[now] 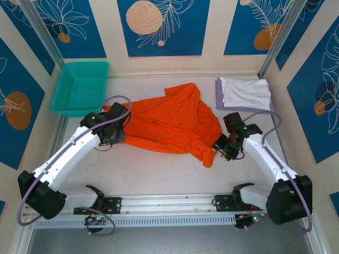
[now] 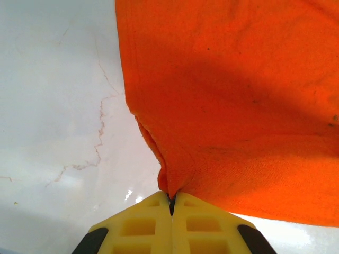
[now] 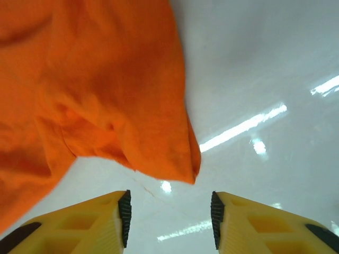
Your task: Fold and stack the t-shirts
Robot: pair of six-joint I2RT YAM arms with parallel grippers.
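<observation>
A pale worktop (image 1: 159, 174) fills the floor of a booth with blue patterned walls. Two white robot arms reach in from its near edge, the left arm (image 1: 69, 148) angling toward the middle left and the right arm (image 1: 270, 159) toward the middle right. A bright orange t-shirt (image 1: 169, 119) lies spread and rumpled across the centre of the worktop, unfolded, one end toward each arm. A teal basket (image 1: 79, 87) sits in the far left corner, apart from the shirt. In the far right corner a folded white t-shirt (image 1: 246, 92) rests on top of a folded lavender t-shirt (image 1: 218, 94), whose edge shows along the left and near sides. The left gripper (image 1: 121, 120) is at the shirt's left edge; in the left wrist view its yellow fingers (image 2: 143, 225) are pressed together with a pinch of orange cloth caught between the tips, the fabric fanning away from them over bare worktop. The right gripper (image 1: 218, 150) is at the shirt's near right corner; in the right wrist view its fingers (image 3: 100, 219) are spread wide with nothing between them, and a loose orange corner (image 3: 185, 164) lies just ahead of the gap.
</observation>
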